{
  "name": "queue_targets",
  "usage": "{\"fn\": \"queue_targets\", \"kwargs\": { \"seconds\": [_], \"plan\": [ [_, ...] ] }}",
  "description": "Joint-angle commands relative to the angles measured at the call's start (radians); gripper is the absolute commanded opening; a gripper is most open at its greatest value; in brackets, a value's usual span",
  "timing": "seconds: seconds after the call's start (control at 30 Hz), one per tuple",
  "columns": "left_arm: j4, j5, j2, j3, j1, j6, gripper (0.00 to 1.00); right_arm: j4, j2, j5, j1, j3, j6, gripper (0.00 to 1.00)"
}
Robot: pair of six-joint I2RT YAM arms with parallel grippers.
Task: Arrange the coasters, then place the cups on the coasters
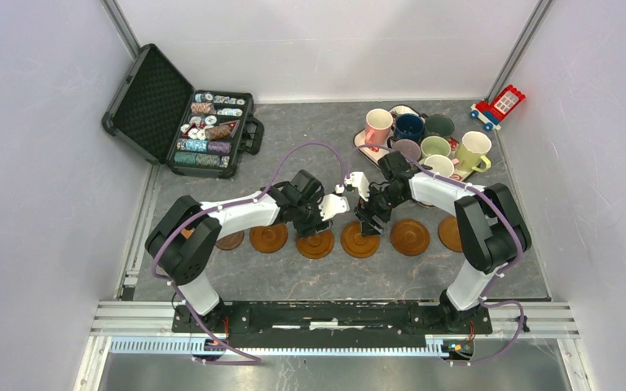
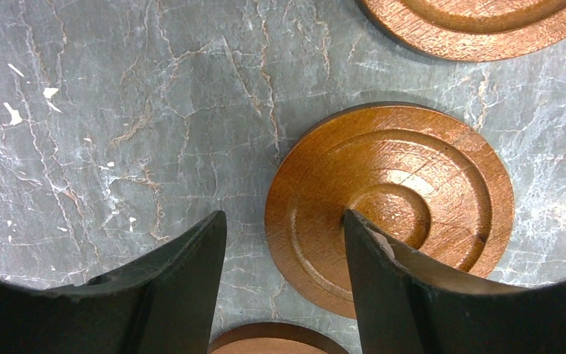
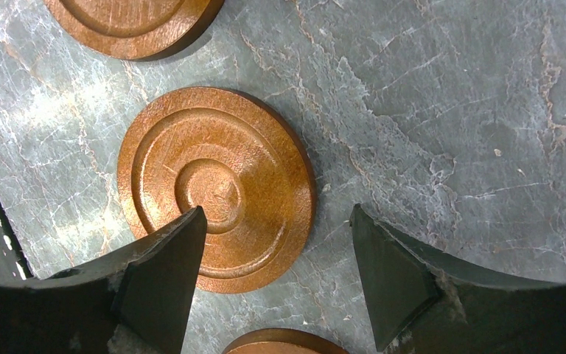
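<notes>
Wooden coasters, round, ringed | marbled grey tabletop | left gripper spread, empty | right gripper spread, empty

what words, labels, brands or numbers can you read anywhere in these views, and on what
No text can be read in any view.
poker chips in the black case: any markings are too small to read.
mugs: no lettering visible.
coasters: only carved rings, no lettering.
toy: no lettering visible.

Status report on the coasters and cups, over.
Left gripper open, empty; right gripper open, empty, both over coasters. Coasters lined up; mugs grouped back right, none placed. No obstruction seen.
</notes>
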Motion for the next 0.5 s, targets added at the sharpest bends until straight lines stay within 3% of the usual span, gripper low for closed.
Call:
{"fn": "queue_targets", "kwargs": {
  "seconds": [0.0,0.1,0.23,0.47],
  "plan": [
    [0.035,-0.025,0.012,0.016,0.001,0.019,0.65,-0.007,-0.016,-0.003,-0.005,0.029,-0.017,0.79],
    [0.035,-0.017,0.006,0.013,0.001,0.021,0.66,-0.007,-0.017,-0.005,-0.004,0.028,-0.017,0.79],
    [0.003,0.030,-0.039,0.048,0.014,-0.030,0.76,-0.005,-0.014,-0.009,-0.005,0.037,-0.015,0.79],
    [-0.131,0.141,-0.142,0.086,0.177,-0.107,0.79,0.001,-0.024,-0.031,-0.005,0.091,0.021,0.82]
  ]
}}
